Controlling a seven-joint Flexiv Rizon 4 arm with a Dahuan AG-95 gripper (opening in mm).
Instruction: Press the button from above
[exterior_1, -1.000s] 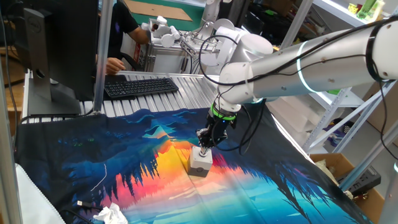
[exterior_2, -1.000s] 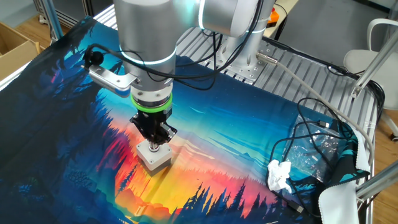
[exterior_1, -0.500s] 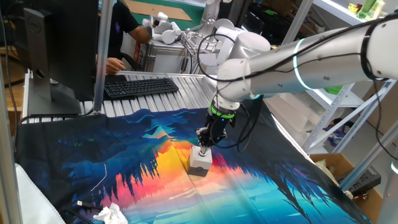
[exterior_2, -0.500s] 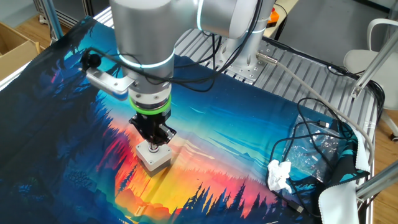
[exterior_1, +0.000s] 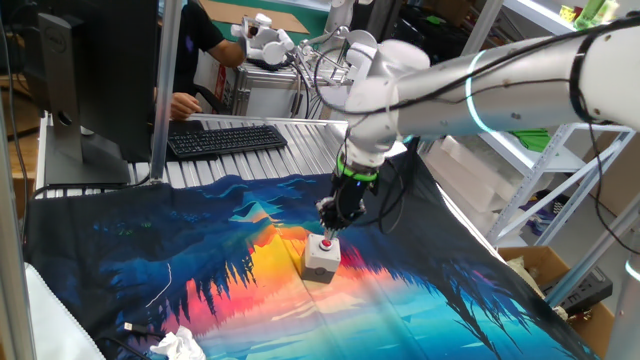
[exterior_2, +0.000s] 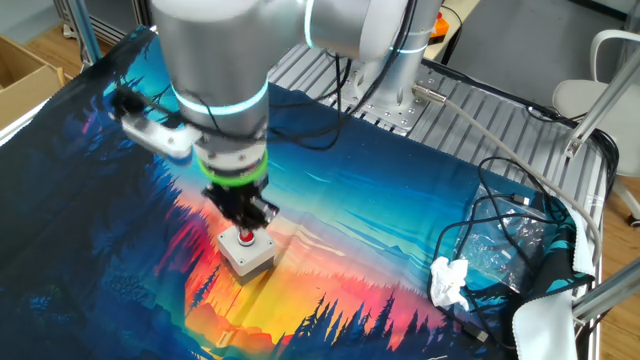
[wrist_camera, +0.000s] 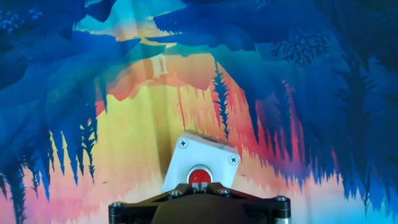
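The button (exterior_1: 326, 242) is a small red cap on top of a light grey box (exterior_1: 321, 262) that stands on the colourful cloth. It also shows in the other fixed view (exterior_2: 246, 237) and in the hand view (wrist_camera: 199, 175). My gripper (exterior_1: 329, 226) hangs straight above the button with a small gap to the red cap, fingers pointing down. The other fixed view shows the gripper (exterior_2: 248, 214) just over the cap. In the hand view the gripper (wrist_camera: 199, 185) has its two fingertips pressed together, holding nothing.
The printed cloth (exterior_1: 200, 270) covers part of the table. Crumpled white paper (exterior_2: 448, 283) and black cables (exterior_2: 510, 225) lie at one cloth edge. A keyboard (exterior_1: 225, 138) and a monitor (exterior_1: 100, 70) stand on the table behind the cloth, and a person sits behind the table.
The gripper has lifted off the button and the arm has swung slightly; the red cap, covered by the fingertips before, now shows below them.
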